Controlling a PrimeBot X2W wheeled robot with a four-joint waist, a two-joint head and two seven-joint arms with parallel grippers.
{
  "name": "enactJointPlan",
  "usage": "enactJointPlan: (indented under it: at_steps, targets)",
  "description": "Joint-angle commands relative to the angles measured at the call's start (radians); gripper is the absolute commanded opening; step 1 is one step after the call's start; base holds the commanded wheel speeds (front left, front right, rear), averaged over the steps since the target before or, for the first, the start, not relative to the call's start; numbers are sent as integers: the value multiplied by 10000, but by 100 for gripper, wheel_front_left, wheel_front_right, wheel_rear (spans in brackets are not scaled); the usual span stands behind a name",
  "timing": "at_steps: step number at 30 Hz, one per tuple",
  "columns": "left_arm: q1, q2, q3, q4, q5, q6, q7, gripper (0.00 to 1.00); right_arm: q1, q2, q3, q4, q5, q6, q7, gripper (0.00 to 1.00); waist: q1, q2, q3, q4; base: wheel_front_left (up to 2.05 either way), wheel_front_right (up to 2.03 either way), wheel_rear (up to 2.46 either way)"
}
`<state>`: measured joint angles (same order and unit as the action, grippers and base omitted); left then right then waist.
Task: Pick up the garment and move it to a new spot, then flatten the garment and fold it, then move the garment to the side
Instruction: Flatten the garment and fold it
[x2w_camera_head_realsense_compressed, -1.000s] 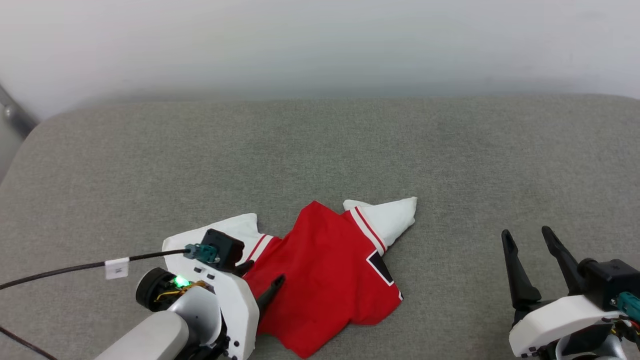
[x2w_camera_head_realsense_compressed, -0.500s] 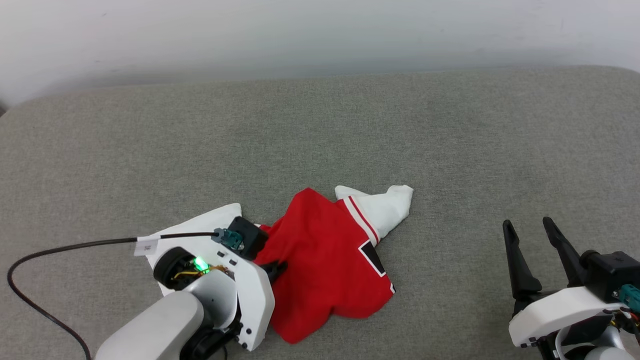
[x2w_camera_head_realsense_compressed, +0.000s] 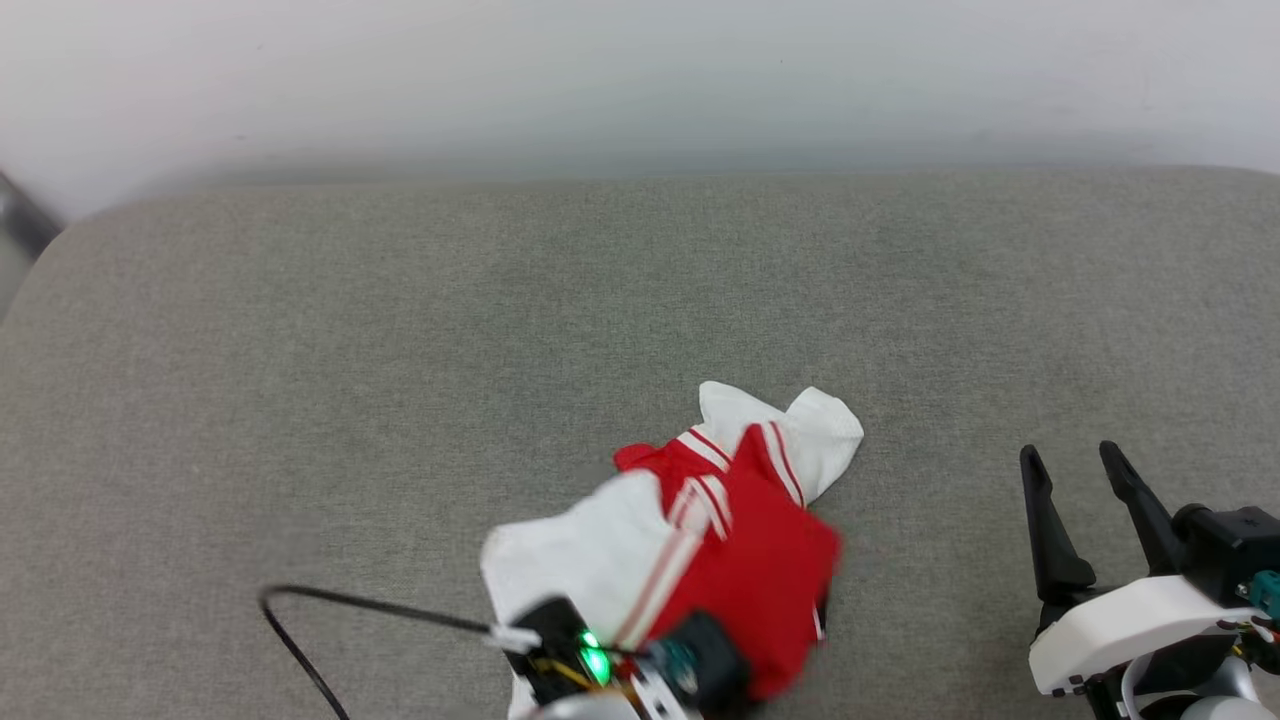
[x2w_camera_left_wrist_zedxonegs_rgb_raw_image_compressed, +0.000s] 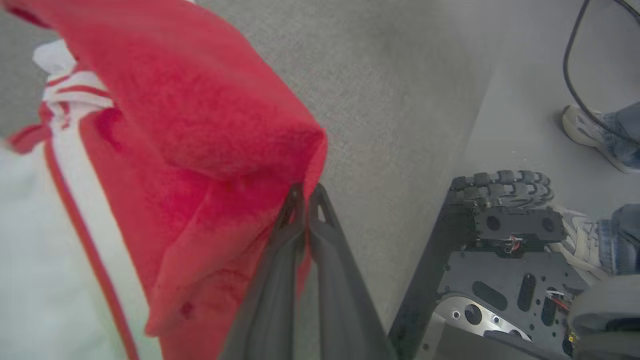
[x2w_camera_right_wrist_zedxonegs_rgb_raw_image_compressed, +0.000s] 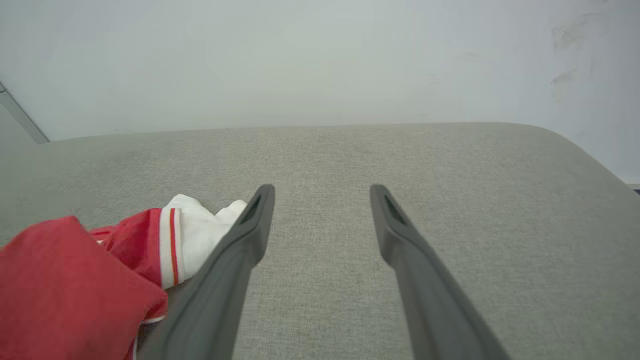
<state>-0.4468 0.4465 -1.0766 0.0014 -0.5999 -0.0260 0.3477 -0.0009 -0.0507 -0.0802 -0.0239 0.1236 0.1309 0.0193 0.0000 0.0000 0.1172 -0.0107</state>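
Garment, a red jersey shirt (x2w_camera_head_realsense_compressed: 770, 570) with white short sleeves and striped trim, hangs bunched from the left gripper (x2w_camera_left_wrist_zedxonegs_rgb_raw_image_compressed: 302, 192), its two dark fingers pinched tight on a fold of red cloth; the bundle's long axis runs away from those fingertips, far sleeve apparently resting on the grey fabric cushion (x2w_camera_head_realsense_compressed: 400, 350). Right gripper (x2w_camera_head_realsense_compressed: 1072, 462) stands well apart, fingers spread wide and empty; the left arm (x2w_camera_head_realsense_compressed: 690, 672), wrist tipped downward near the cushion's front edge, seems placed to carry it alone.
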Motion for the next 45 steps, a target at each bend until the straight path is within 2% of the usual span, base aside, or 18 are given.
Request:
enactJointPlan:
  at_steps: [1, 4, 5, 6, 11, 12, 13, 16, 23, 29, 34, 40, 45]
  targets:
    - [311, -318, -374, 277, 20, -172, -42, 0, -122, 6, 25, 22, 5, -3, 19, 100, 0, 0, -50, 26, 0, 0, 0]
    - [643, -773, -806, 707, -91, -385, -225, 0, -91, 6, 3, 5, -11, -3, 36, 100, 0, 0, -115, 90, 0, 0, 0]
    - [696, -890, -845, 842, -87, -400, -346, 45, -79, 6, 10, -7, -18, -3, 45, 100, 0, 0, -124, 108, 0, 0, 0]
    - [693, -975, -883, 968, -18, -430, -496, 100, -59, 4, -3, -16, -29, -3, 51, 100, 0, 0, -144, 147, 0, 0, 0]
    - [526, -1352, -642, 1045, 417, -242, -1860, 100, 115, 6, -96, -61, -99, -3, 126, 100, 0, 0, -306, 375, 0, 0, 0]
    - [526, -1352, -642, 1045, 417, -242, -1860, 100, 115, 6, -96, -61, -99, -3, 126, 100, 0, 0, -306, 375, 0, 0, 0]
    - [502, -1460, -464, 913, 559, -79, -2424, 100, 162, 6, -133, -77, -121, -3, 145, 100, 0, 0, -397, 468, 0, 0, 0]
    - [470, -1509, -243, 785, 688, 96, -2934, 100, 211, 6, -134, -95, -131, -3, 192, 100, 0, 0, -508, 539, 0, 0, 0]
    - [781, -1522, 1155, 552, 485, 1255, -4552, 100, 347, 6, -85, -165, -195, -3, 307, 100, 0, 0, -859, 617, 0, 0, 0]
    - [1154, -1162, 2745, 557, -13, 2335, -5565, 100, 494, 6, -56, -262, -226, -3, 386, 100, 0, 0, -1070, 682, 0, 0, 0]
    - [1591, -655, 4021, 555, -311, 2925, -5979, 100, 573, 6, -29, -376, -256, -3, 473, 100, 0, 0, -1117, 779, 0, 0, 0]
    - [2477, -60, 5359, 316, -346, 3405, -6123, 100, 637, 6, 31, -456, -269, -3, 571, 100, 0, 0, -1155, 841, 0, 0, 0]
    - [3128, 246, 5810, -33, -180, 3591, -6141, 100, 689, 6, 41, -485, -261, -3, 599, 100, 0, 0, -1191, 888, 0, 0, 0]
